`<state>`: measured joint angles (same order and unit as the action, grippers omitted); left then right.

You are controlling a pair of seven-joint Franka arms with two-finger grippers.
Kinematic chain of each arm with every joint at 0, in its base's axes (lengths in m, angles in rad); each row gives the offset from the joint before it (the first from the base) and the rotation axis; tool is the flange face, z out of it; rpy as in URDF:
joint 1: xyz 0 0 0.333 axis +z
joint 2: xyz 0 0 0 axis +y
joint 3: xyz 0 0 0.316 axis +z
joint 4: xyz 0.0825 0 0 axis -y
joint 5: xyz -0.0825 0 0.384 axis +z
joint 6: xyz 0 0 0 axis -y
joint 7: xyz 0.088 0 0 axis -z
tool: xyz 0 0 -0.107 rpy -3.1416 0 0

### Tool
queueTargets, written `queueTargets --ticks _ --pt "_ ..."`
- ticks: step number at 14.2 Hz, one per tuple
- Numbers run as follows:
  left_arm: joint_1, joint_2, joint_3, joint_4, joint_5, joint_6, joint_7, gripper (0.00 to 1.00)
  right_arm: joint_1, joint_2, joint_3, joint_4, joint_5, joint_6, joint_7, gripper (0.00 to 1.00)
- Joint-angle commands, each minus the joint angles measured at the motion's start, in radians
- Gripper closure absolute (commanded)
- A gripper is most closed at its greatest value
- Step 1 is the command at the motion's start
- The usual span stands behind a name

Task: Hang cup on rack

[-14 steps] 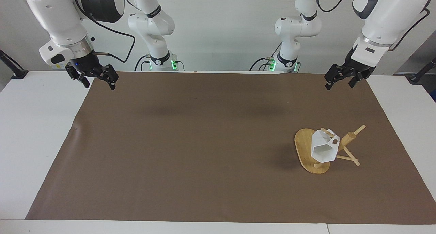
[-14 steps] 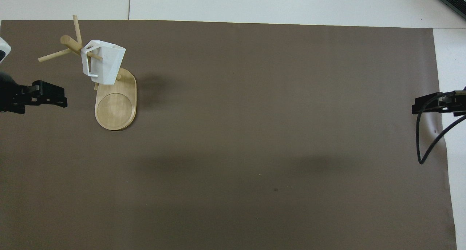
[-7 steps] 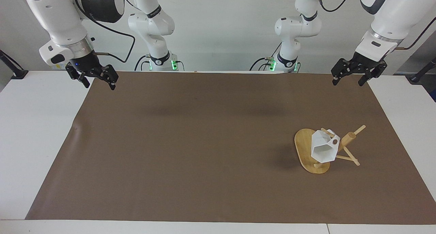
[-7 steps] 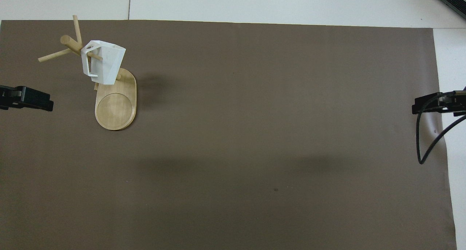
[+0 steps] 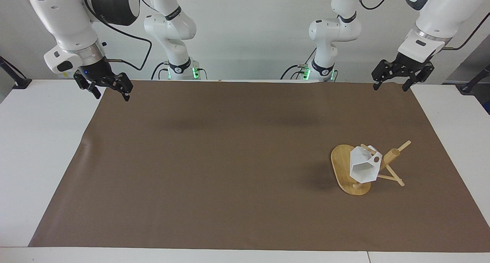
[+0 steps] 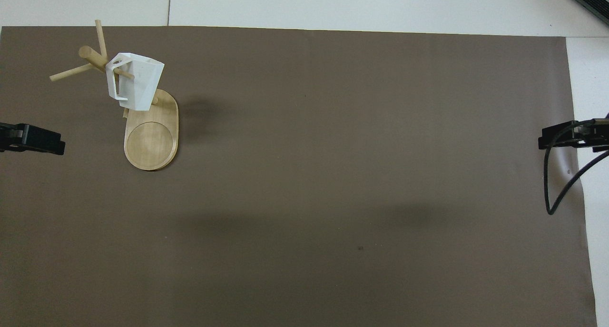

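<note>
The brown mat (image 5: 229, 167) covers most of the table, and toward my left arm's end of it stands the rack (image 5: 349, 171). The cup (image 5: 363, 166) hangs from one peg by its handle, tilted, above the base. To my eye the hanging is done, so doing this step well means keeping clear. My left gripper (image 5: 392, 82) hangs open and empty over the mat's left side. My right gripper (image 5: 111, 90) waits open over the mat's right side.
</note>
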<state>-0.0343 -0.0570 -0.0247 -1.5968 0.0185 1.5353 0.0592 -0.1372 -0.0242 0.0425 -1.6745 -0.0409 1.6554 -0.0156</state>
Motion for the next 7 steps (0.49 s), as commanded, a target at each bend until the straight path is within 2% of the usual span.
queueTargets --ticks 1,7 --pt "0.002 -0.023 -0.001 -0.025 0.034 -0.003 0.030 0.00 -0.009 -0.011 0.001 -0.011 0.019 -0.002 -0.023 0.00" --pt "0.004 -0.029 -0.001 -0.046 0.028 0.017 0.019 0.00 -0.009 -0.011 0.001 -0.013 0.019 -0.003 -0.021 0.00"
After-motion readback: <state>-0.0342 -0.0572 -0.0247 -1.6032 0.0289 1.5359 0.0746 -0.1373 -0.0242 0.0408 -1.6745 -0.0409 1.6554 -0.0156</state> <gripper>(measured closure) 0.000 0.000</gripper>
